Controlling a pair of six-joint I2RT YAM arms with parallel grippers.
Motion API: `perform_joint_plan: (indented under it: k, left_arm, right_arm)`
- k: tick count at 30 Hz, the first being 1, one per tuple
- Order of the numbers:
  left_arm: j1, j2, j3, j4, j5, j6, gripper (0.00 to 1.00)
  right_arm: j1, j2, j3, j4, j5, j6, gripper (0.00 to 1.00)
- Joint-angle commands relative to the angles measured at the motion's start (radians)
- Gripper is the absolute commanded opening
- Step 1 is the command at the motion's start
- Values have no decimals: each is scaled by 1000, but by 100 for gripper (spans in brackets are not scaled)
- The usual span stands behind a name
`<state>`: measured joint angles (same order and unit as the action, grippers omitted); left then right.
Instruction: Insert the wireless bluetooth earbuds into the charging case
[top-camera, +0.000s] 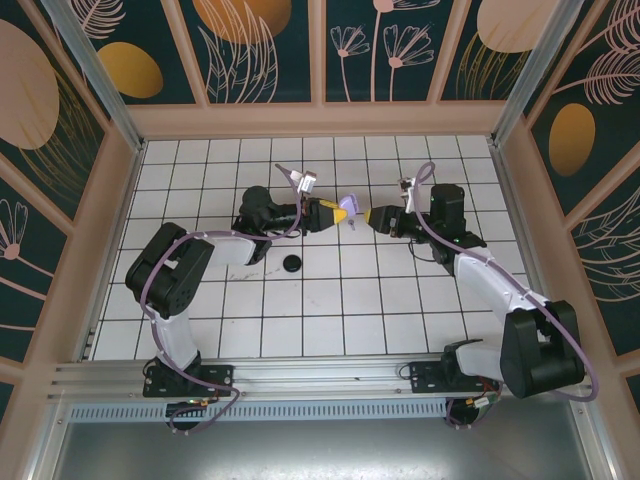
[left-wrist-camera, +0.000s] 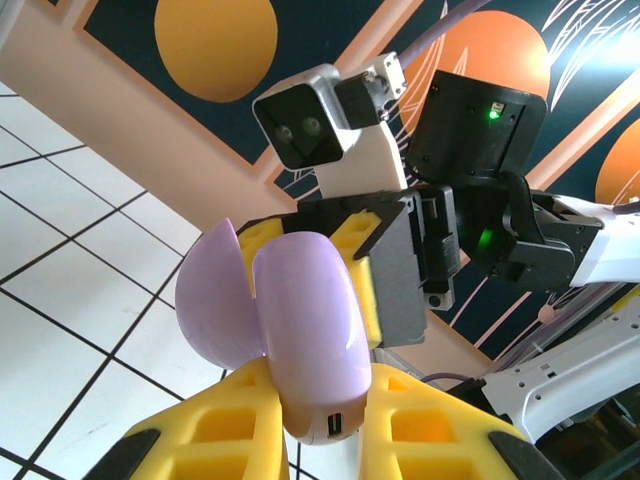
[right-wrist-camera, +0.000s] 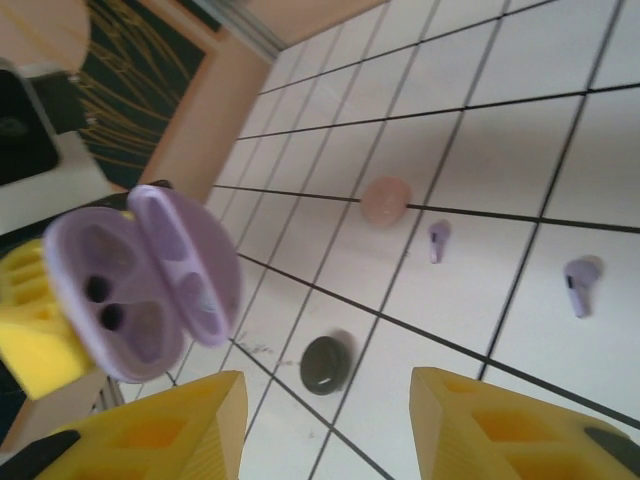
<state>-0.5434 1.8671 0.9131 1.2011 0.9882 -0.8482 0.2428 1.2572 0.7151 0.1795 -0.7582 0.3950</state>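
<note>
My left gripper (top-camera: 338, 212) is shut on an open lilac charging case (top-camera: 348, 203) and holds it above the middle of the tiled table. In the left wrist view the case (left-wrist-camera: 305, 320) sits between my yellow fingers, lid open, port end toward the camera. My right gripper (top-camera: 372, 218) faces it from the right, open and empty, a short gap away. In the right wrist view the case (right-wrist-camera: 140, 280) shows two empty wells. Two lilac earbuds (right-wrist-camera: 438, 240) (right-wrist-camera: 580, 285) lie on the tiles below, beyond my right gripper (right-wrist-camera: 330, 430).
A black round case (top-camera: 292, 263) lies shut on the tiles just in front of the left gripper; the same black case (right-wrist-camera: 325, 363) shows in the right wrist view. A pale pink round case (right-wrist-camera: 385, 200) rests near the lilac earbuds. Walls enclose the table.
</note>
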Motion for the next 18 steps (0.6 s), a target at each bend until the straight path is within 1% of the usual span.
perform_joint_plan:
  k: [1, 8, 18]
  left_arm:
    - [-7, -27, 26, 43, 27, 17, 0]
    - [-14, -20, 36, 41, 26, 15, 0]
    - [-24, -9, 50, 38, 24, 14, 0]
  right_arm:
    - [-5, -9, 14, 86, -82, 18, 46]
    - [2, 30, 52, 107, -87, 43, 42]
    - [21, 63, 77, 118, -75, 51, 39]
